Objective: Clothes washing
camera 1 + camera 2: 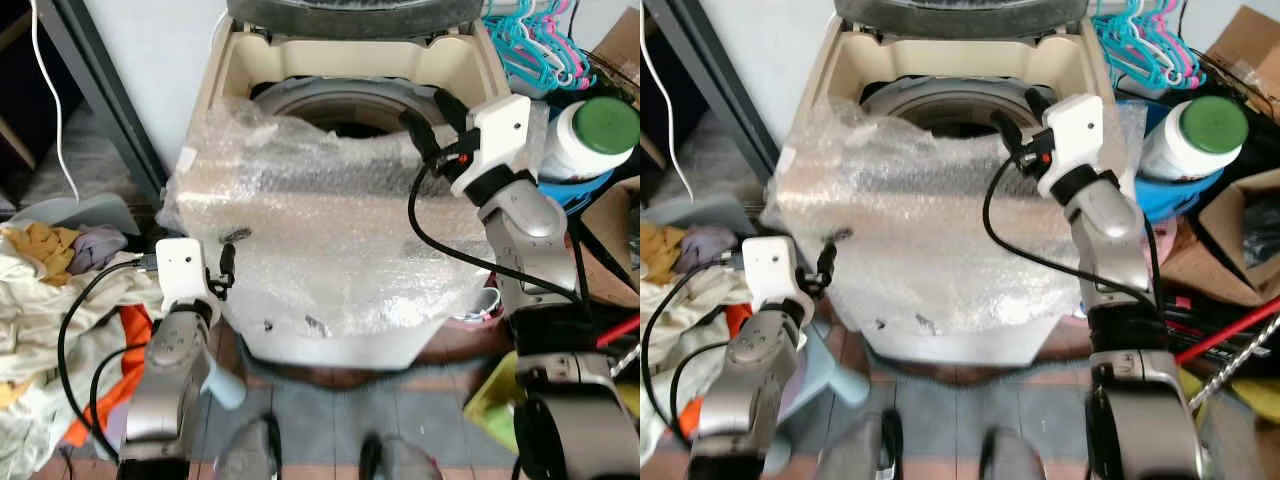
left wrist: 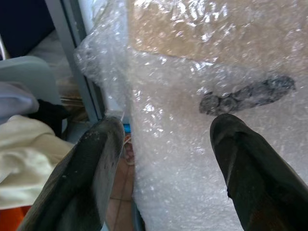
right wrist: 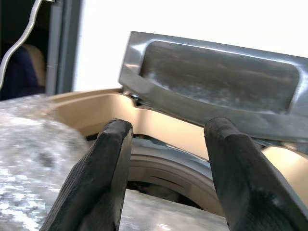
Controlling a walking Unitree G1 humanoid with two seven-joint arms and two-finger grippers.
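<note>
A cream top-loading washing machine (image 1: 330, 300) stands before me, its front and top wrapped in bubble wrap (image 1: 930, 230). Its grey lid (image 3: 216, 82) stands raised, and the dark drum opening (image 1: 335, 118) shows behind the wrap. My right gripper (image 1: 432, 118) is raised over the right rim of the drum, open, with nothing between its fingers (image 3: 110, 159). My left gripper (image 1: 226, 268) is low at the machine's left front corner, open and empty, its fingers (image 2: 96, 159) close to the wrap. A pile of clothes (image 1: 40, 290) in white, yellow, purple and orange lies on a chair to the left.
To the right of the machine are a white bottle with a green cap (image 1: 590, 135), coloured hangers (image 1: 535, 45), a blue basin (image 1: 1165, 195) and a cardboard box (image 1: 1230, 240). A grey metal post (image 1: 110, 90) and a white cable (image 1: 55, 100) are on the left.
</note>
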